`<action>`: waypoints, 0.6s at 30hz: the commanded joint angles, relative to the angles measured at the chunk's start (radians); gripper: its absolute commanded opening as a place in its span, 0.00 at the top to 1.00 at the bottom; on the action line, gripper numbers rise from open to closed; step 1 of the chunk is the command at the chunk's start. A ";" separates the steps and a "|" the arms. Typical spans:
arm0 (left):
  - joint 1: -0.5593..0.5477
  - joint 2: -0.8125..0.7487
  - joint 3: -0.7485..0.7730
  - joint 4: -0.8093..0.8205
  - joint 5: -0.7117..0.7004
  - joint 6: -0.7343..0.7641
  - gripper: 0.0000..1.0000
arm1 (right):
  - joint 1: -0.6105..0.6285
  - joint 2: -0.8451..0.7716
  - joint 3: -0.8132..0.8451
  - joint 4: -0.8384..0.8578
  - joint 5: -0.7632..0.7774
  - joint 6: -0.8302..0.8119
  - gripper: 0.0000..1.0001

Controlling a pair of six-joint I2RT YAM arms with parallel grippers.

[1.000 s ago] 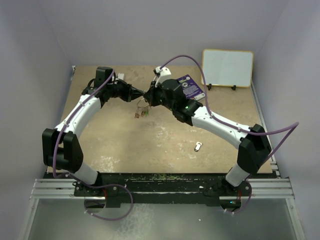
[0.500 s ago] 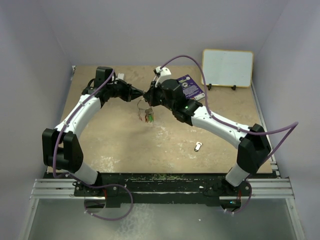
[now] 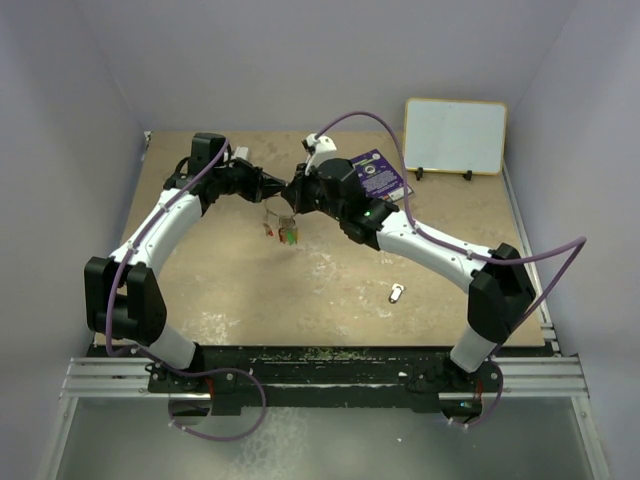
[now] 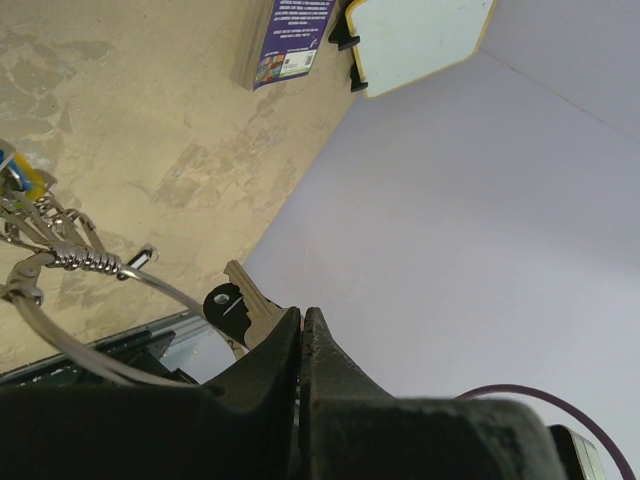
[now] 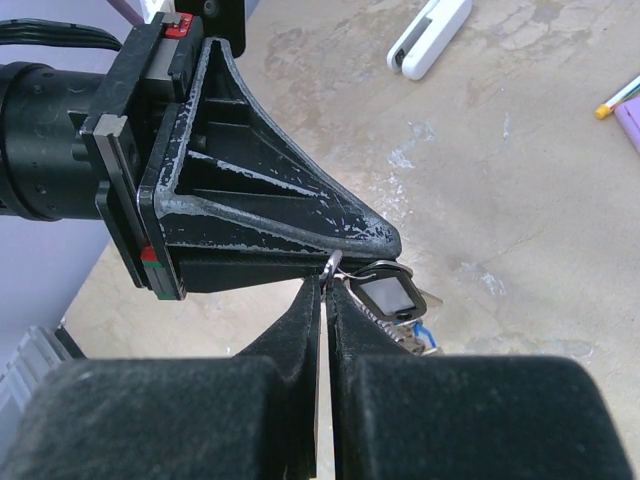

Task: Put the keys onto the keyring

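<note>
Both grippers meet tip to tip above the table's back middle. My left gripper (image 3: 282, 189) is shut, and the thin silvery keyring (image 4: 95, 262) runs from its wire coil in under its fingers. A key with a black head (image 4: 228, 304) lies against its left finger. My right gripper (image 3: 294, 196) is shut on a loop of the keyring (image 5: 333, 263), right under the left gripper's tip (image 5: 385, 238). A black-framed tag (image 5: 390, 295) hangs beside it. The bunch of coloured keys (image 3: 283, 231) dangles below. A white-tagged key (image 3: 397, 293) lies loose on the table.
A purple card (image 3: 380, 172) lies behind the right wrist. A small whiteboard (image 3: 455, 135) stands at the back right. Grey walls close in the left, back and right sides. The arm bases and a metal rail run along the near edge.
The hanging bunch of keys has swung right and back to the left. The right arm has shifted slightly left, closer against the left gripper. Both grippers have stayed shut.
</note>
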 commanded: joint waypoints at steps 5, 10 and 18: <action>-0.014 -0.030 0.065 0.042 0.020 -0.113 0.96 | 0.008 0.001 0.016 0.037 -0.001 0.020 1.00; -0.014 -0.031 0.069 0.048 0.021 -0.113 0.96 | 0.007 -0.013 -0.012 0.032 -0.023 0.038 1.00; -0.014 -0.037 0.079 0.062 0.026 -0.119 0.96 | 0.007 -0.003 -0.017 0.037 -0.062 0.066 1.00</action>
